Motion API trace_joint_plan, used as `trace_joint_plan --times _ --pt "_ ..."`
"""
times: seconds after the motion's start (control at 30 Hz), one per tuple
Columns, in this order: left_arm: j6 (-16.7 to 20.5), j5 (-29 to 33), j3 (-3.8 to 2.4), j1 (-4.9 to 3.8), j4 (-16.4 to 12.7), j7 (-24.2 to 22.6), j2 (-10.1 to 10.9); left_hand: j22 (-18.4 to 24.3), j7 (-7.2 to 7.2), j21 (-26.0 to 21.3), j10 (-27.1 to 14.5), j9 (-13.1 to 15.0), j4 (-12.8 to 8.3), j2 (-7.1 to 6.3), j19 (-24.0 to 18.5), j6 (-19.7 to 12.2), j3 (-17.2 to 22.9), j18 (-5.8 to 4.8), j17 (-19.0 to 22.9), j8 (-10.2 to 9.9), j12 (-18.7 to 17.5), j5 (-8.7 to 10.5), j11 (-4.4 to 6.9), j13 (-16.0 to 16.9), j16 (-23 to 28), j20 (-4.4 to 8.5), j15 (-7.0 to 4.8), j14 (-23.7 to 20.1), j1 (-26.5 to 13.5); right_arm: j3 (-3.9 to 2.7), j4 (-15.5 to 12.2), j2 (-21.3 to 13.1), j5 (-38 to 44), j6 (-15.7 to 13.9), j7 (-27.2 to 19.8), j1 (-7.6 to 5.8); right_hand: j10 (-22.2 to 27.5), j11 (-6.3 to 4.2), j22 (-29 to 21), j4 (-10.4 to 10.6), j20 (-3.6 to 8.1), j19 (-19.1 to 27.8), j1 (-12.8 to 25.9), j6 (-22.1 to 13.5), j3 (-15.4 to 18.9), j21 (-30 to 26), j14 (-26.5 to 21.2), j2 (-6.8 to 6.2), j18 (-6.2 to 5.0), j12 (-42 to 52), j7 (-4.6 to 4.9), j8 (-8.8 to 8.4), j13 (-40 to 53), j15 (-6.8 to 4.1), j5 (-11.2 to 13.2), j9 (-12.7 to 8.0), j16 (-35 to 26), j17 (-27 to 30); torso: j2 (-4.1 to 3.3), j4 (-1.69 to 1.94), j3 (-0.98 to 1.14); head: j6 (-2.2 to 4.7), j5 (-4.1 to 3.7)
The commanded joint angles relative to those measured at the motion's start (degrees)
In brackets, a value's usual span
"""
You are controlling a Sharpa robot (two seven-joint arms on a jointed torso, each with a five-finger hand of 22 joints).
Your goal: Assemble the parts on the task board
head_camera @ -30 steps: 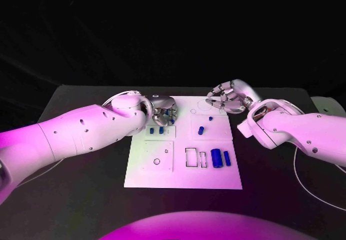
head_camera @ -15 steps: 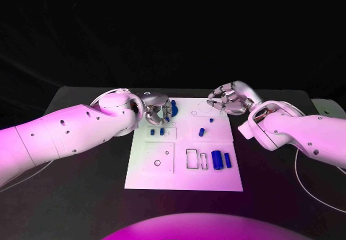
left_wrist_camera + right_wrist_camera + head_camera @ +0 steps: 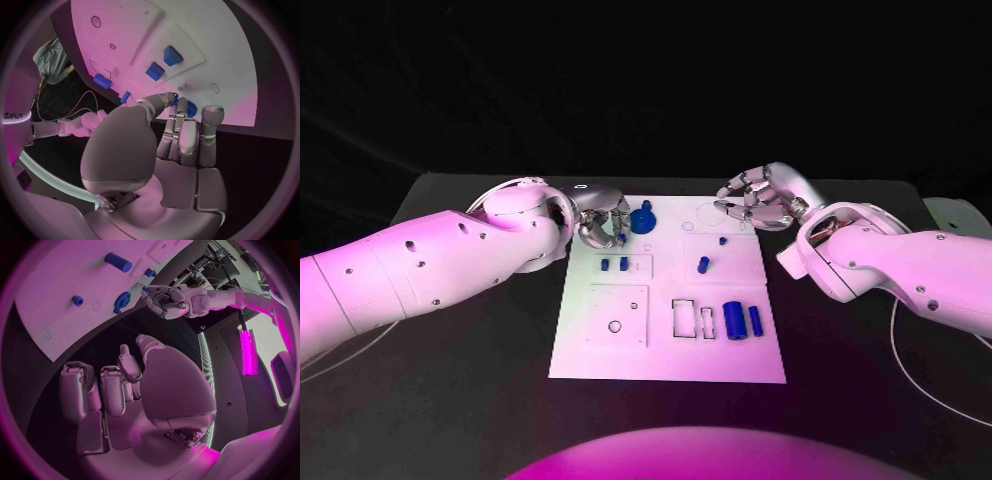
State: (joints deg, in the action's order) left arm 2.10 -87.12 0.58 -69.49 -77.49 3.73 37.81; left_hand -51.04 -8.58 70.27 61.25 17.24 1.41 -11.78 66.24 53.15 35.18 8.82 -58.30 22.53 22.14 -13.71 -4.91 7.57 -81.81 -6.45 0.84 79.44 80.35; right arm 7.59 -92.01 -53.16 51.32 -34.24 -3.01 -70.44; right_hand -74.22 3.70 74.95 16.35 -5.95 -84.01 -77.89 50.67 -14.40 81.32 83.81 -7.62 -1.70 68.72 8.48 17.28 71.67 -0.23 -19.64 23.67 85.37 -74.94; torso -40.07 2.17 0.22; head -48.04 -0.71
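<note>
Trouble loomed: the left hand (image 3: 600, 226) pinched a blue round part (image 3: 643, 218) over the task board's (image 3: 668, 345) far edge, a thin hold that could slip. The right hand (image 3: 759, 203) hovered near the board's far right corner, fingers curled, holding nothing.

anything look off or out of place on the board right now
Nothing plainly: a round blue part sits flat at the far end of the task board, beside the left hand. Whether the fingers touch it is unclear. The other blue parts lie tidy, and the right hand holds nothing.
</note>
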Motion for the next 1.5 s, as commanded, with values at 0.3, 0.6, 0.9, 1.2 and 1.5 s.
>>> trace_joint_plan --times 0.3,0.6,0.9,1.2,1.5 --pt "-2.39 0.92 -0.06 0.02 1.36 0.83 -0.64 0.10 0.00 0.29 0.36 0.05 -0.21 -0.20 0.28 0.27 -0.28 -0.68 0.04 -0.26 -0.28 0.28 0.05 -0.08 -0.35 -0.12 -0.07 0.36 -0.59 -0.01 0.05 0.13 0.36 0.08 -0.46 0.04 0.07 -0.15 9.78 0.12 0.48 -1.36 0.45 -0.27 -0.35 -0.03 3.94 -0.07 -0.52 0.00 -0.09 0.18 0.01 -0.37 -0.27 0.10 -0.22 -7.01 -0.05 -0.06 0.00 0.02 0.24" --pt "-3.53 0.95 -0.03 0.02 1.68 1.15 -0.74 0.16 0.00 0.26 0.39 0.04 -0.23 -0.20 0.24 0.28 -0.29 -0.66 0.14 -0.30 -0.35 0.29 0.05 -0.10 -0.32 -0.11 -0.06 0.32 -0.60 -0.01 0.06 0.14 0.36 0.09 -0.45 0.05 0.07 -0.15 9.78 0.12 0.48 -1.36 0.45 -0.27 -0.35 -0.03 3.94 -0.07 -0.52 0.00 -0.09 0.18 0.01 -0.37 -0.27 0.10 -0.22 -7.01 -0.03 -0.11 0.05 -0.18 0.29" --pt "-3.70 1.11 0.00 0.05 1.77 1.03 -1.10 0.23 -0.01 0.22 0.42 0.04 -0.25 -0.20 0.19 0.29 -0.30 -0.65 0.38 -0.33 -0.42 0.30 0.05 -0.11 -0.26 -0.11 -0.06 0.25 -0.61 -0.01 0.06 0.18 0.36 0.11 -0.48 0.05 0.07 -0.15 9.78 0.12 0.48 -1.36 0.45 -0.27 -0.35 -0.03 3.94 -0.07 -0.52 0.00 -0.09 0.18 0.01 -0.37 -0.27 0.10 -0.22 -7.01 -0.03 -0.09 0.06 -0.17 0.32" --pt "-3.87 1.14 0.08 0.12 2.12 1.03 -1.39 0.40 -0.01 0.13 0.46 0.04 -0.26 -0.18 0.09 0.31 -0.30 -0.61 0.49 -0.37 -0.49 0.30 0.05 -0.13 -0.23 -0.10 -0.06 0.21 -0.62 -0.01 0.05 0.18 0.36 0.13 -0.48 0.05 0.07 -0.15 9.78 0.12 0.48 -1.36 0.45 -0.27 -0.35 -0.03 3.94 -0.07 -0.52 0.00 -0.09 0.18 0.01 -0.37 -0.27 0.10 -0.22 -7.01 -0.04 -0.11 0.07 -0.28 0.45" --pt "-4.86 1.14 0.19 0.17 2.34 1.58 -1.54 0.47 0.00 0.09 0.65 0.06 -0.30 -0.11 0.03 0.44 -0.32 -0.61 0.74 -0.41 -0.60 0.34 0.07 -0.13 -0.16 -0.10 -0.08 0.11 -0.63 -0.01 0.07 0.18 0.36 0.13 -0.48 0.05 0.07 -0.15 9.78 0.12 0.48 -1.36 0.45 -0.27 -0.35 -0.03 3.94 -0.07 -0.52 0.00 -0.09 0.18 0.01 -0.37 -0.27 0.10 -0.22 -7.01 -0.04 -0.10 0.04 -0.39 0.39"
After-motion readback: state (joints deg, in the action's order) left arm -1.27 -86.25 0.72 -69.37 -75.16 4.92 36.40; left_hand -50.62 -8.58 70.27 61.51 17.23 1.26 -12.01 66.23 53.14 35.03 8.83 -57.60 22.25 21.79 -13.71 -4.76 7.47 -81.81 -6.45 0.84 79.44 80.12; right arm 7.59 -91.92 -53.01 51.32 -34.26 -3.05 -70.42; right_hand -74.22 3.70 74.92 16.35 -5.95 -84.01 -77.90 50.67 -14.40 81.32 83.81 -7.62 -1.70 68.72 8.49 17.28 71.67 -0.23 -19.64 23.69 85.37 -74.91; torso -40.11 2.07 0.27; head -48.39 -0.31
